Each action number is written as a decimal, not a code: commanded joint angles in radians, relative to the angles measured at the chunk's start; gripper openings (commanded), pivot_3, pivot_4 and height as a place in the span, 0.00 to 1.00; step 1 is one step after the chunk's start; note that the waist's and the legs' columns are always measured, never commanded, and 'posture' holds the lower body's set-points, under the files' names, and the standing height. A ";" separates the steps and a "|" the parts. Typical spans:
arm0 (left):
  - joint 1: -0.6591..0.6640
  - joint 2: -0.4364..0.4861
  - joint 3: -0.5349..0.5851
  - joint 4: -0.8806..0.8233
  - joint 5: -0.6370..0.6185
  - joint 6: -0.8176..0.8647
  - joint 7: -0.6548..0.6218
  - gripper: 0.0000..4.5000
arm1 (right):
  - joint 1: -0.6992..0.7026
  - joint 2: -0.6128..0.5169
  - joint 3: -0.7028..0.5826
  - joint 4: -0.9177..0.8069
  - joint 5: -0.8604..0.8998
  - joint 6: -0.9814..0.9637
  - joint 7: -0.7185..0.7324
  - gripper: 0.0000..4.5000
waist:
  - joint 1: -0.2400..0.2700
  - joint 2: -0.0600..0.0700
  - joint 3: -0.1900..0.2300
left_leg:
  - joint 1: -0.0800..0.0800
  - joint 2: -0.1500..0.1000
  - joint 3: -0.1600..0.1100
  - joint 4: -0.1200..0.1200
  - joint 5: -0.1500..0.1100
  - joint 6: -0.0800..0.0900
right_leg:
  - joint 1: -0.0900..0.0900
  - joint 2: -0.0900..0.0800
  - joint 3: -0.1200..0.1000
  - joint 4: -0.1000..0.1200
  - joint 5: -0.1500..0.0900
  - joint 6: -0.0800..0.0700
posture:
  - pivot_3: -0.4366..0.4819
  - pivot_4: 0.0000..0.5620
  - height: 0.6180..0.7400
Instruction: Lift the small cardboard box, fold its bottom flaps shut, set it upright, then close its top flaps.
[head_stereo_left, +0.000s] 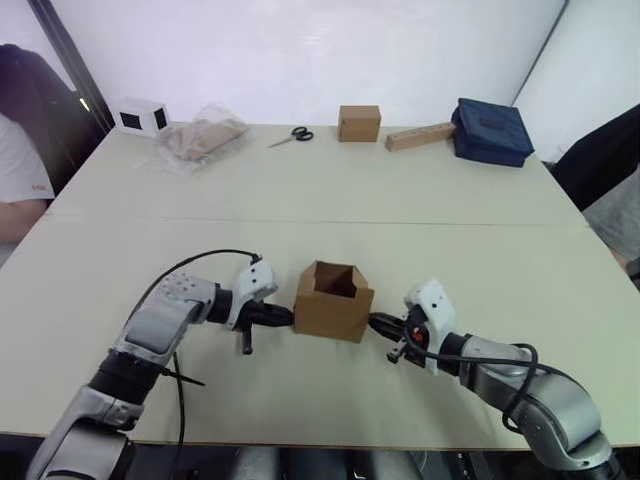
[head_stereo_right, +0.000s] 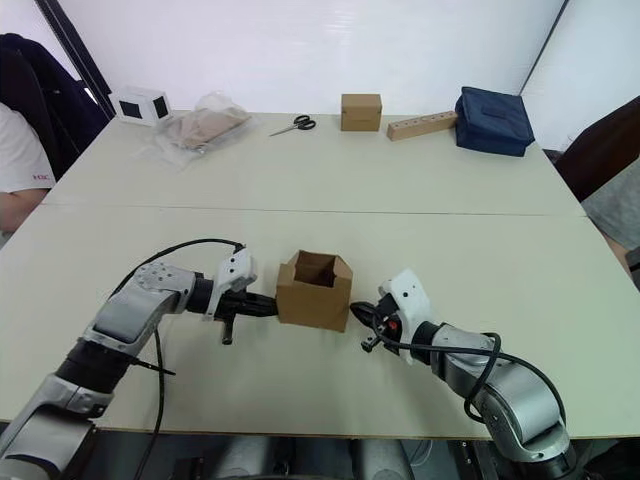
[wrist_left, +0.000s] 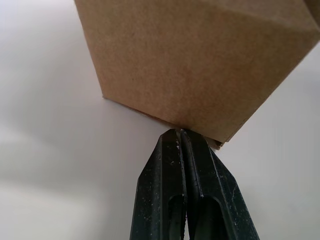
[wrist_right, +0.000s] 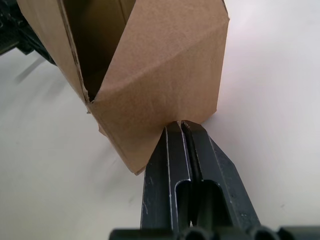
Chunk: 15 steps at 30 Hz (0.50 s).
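The small cardboard box (head_stereo_left: 333, 305) stands upright on the table (head_stereo_left: 320, 210), near its front edge, with its mouth open to the ceiling. Its top flaps (head_stereo_right: 343, 270) stand up around the opening. The bottom flaps are hidden underneath. My left gripper (head_stereo_left: 288, 317) is shut, and its tips touch the box's left wall low down, as the left wrist view (wrist_left: 180, 132) shows. My right gripper (head_stereo_left: 375, 322) is also shut, its tips pressed to the box's right wall (wrist_right: 181, 123). Neither holds anything between its fingers.
Along the far edge lie a white box with black squares (head_stereo_left: 141, 116), a plastic bag (head_stereo_left: 203, 135), scissors (head_stereo_left: 292, 135), a brown cube box (head_stereo_left: 359, 123), a wooden block (head_stereo_left: 420, 136) and a navy bag (head_stereo_left: 491, 130). A person (head_stereo_left: 15, 190) sits at the left, another at the right edge (head_stereo_left: 610, 170).
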 joint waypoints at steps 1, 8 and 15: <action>0.017 0.028 -0.012 -0.044 -0.013 -0.001 -0.025 0.02 | 0.004 -0.006 -0.018 -0.049 0.015 0.004 0.011 0.00 | -0.001 0.000 0.000 | 0.000 0.000 0.000 0.000 0.000 0.000 | 0.000 0.000 0.000 0.000 0.000 0.000 | 0.48 0.27 1.00; 0.019 0.096 0.023 0.018 0.024 -0.077 -0.028 0.02 | 0.046 -0.125 -0.050 -0.003 -0.101 -0.061 0.043 0.00 | 0.000 0.000 0.000 | 0.000 0.000 0.000 0.000 0.000 0.000 | 0.000 0.000 0.000 0.000 0.000 0.000 | 0.48 0.27 1.00; -0.017 0.032 0.191 -0.004 -0.185 0.025 0.004 0.02 | -0.006 -0.071 -0.188 -0.009 -0.012 -0.160 0.095 0.00 | -0.002 0.000 0.000 | 0.001 0.001 0.000 0.000 0.000 0.000 | 0.000 0.001 0.000 0.000 0.000 0.000 | 0.48 0.27 1.00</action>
